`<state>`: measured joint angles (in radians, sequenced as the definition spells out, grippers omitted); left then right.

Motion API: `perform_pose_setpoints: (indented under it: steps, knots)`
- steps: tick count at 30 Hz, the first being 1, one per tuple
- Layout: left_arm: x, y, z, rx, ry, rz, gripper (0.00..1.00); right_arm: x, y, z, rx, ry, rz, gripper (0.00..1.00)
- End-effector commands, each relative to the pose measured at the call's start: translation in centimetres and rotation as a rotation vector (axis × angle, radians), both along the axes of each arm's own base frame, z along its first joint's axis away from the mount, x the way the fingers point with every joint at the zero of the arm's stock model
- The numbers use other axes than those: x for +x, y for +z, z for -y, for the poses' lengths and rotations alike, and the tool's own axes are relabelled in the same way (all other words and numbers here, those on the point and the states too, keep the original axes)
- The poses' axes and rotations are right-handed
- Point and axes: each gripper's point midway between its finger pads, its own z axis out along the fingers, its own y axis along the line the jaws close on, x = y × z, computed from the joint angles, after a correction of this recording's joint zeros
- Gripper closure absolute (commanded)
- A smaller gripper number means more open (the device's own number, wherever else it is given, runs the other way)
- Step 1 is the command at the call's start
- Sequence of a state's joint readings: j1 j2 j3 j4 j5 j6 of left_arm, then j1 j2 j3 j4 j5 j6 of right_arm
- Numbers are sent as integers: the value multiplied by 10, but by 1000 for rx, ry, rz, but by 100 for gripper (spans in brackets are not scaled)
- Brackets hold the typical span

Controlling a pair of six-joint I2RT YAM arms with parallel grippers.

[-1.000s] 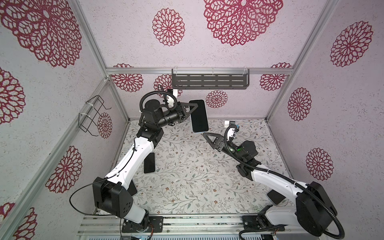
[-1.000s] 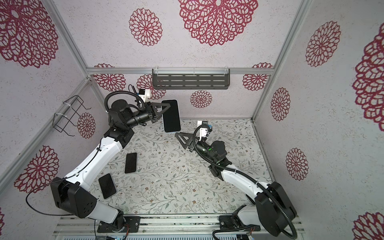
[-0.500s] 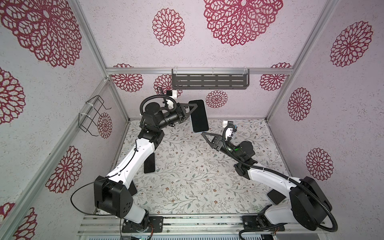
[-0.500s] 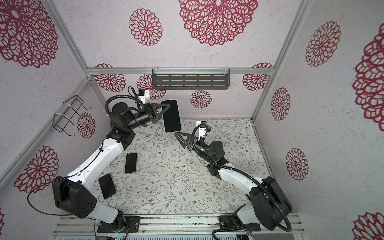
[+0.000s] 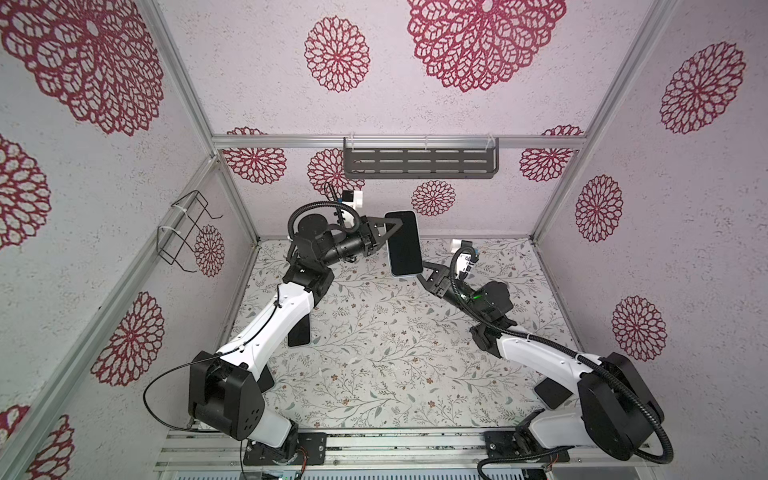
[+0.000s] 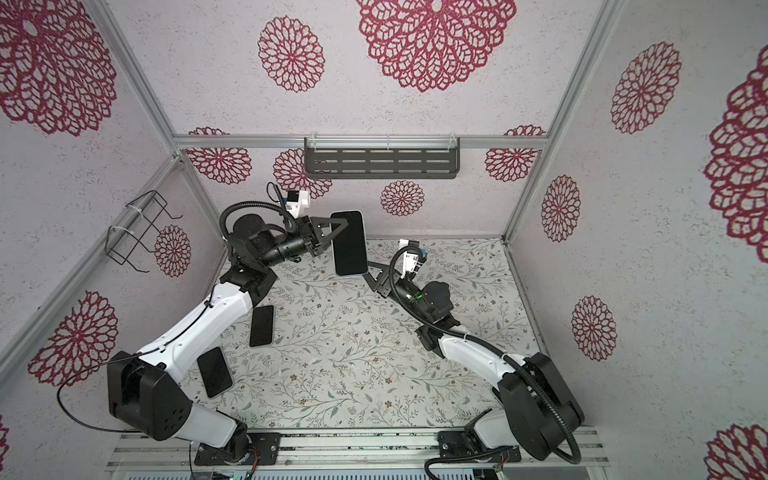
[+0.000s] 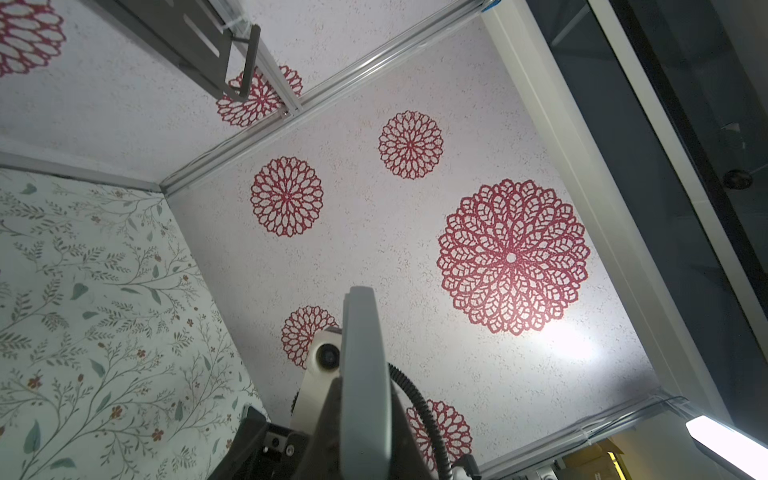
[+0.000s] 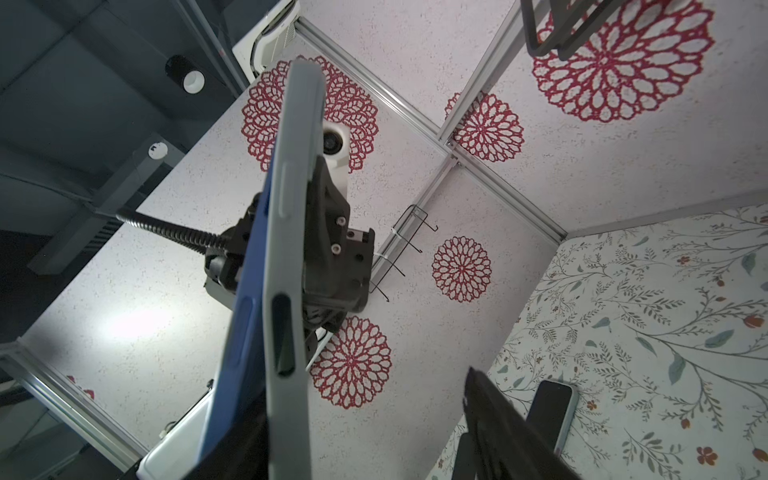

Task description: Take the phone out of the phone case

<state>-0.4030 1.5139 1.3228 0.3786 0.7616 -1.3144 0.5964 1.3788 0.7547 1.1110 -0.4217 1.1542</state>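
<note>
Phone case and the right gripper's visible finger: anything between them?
Nothing; the right wrist view shows a bare gap between the finger and the phone case.

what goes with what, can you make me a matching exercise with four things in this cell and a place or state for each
Things:
1. left gripper
2. right gripper
3. slotted shelf
4. wire rack

Places or states:
a. on the side wall by the left arm
b. jaws apart at the lower corner of the cased phone
c. on the back wall
d. shut on the cased phone, holding it in the air

Pairs: 1-d, 2-b, 3-c, 4-a
</note>
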Motion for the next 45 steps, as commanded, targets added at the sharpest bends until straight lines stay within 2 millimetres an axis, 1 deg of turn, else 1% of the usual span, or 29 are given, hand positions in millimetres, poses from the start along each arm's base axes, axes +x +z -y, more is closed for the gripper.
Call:
perform_pose_setpoints:
  steps: [1, 4, 7, 10, 11, 15, 18, 21, 23, 25, 27, 30, 32, 33, 34, 36, 37, 42, 45]
  knots:
    - [-19, 9, 3, -15, -42, 38, 100, -6, 13, 12, 57, -22, 26, 43]
    - [-15, -7, 3, -1, -27, 6, 100, -13, -1, 14, 60, 0, -13, 52]
    - [-8, -34, 3, 28, -1, -37, 100, -24, -21, 19, 57, 7, -61, 62]
    - [-6, -73, 9, 69, 14, -87, 100, -34, -46, 28, 23, -24, -118, 72]
    - [-7, -88, 14, 81, 12, -110, 100, -38, -58, 31, -2, -40, -150, 76]
    - [-18, -141, 38, 106, -10, -181, 100, -62, -88, 26, -65, -15, -213, 83]
    - [-26, -178, 50, 101, -16, -229, 100, -74, -117, 32, -109, -32, -280, 89]
    - [-32, -209, 58, 83, -22, -271, 100, -80, -140, 45, -137, -83, -326, 95]
    - [-34, -224, 63, 63, -22, -286, 100, -82, -145, 49, -144, -98, -332, 98]
    - [-37, -235, 67, 40, -25, -299, 100, -84, -149, 50, -168, -101, -333, 99]
    - [-40, -239, 73, 15, -37, -299, 100, -84, -156, 50, -194, -102, -346, 100]
    - [-44, -248, 82, 49, -36, -301, 99, -84, -164, 50, -213, -105, -359, 100]
    - [-46, -256, 83, 96, -23, -304, 88, -84, -169, 49, -227, -105, -365, 100]
    - [-47, -259, 81, 115, -13, -307, 85, -83, -171, 49, -235, -107, -368, 100]
    - [-46, -263, 79, 137, 2, -313, 80, -83, -176, 49, -248, -111, -375, 100]
    - [-48, -274, 76, 192, 20, -329, 66, -83, -183, 51, -272, -121, -385, 100]
    - [-48, -280, 75, 219, 27, -334, 62, -83, -186, 52, -281, -126, -390, 100]
    - [-50, -301, 74, 263, 37, -366, 52, -83, -198, 53, -325, -135, -401, 100]
    - [-51, -305, 71, 292, 55, -366, 46, -84, -206, 54, -347, -141, -412, 100]
